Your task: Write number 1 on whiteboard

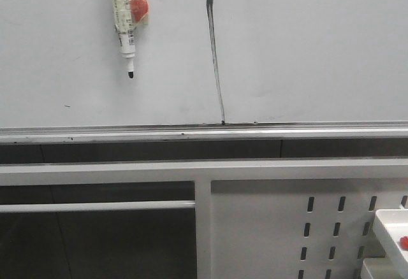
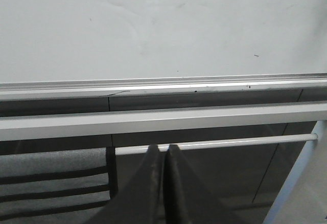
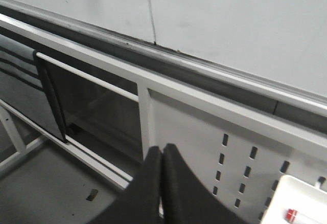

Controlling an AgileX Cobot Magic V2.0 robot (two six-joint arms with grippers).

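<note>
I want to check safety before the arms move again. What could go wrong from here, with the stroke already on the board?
1. The black marker stroke on the off-white glossy whiteboard may still be wet, so anything brushing it could smear it.
2. The white marker pen with a red ball hangs uncapped near the stroke, and a bump could add stray marks.
3. Both grippers, left and right, are shut and empty near the white frame.

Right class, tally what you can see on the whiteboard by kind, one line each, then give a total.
Marker pens with a red ball taped on: 1
Black strokes forming the number 1: 1
Total on the whiteboard: 2
</note>
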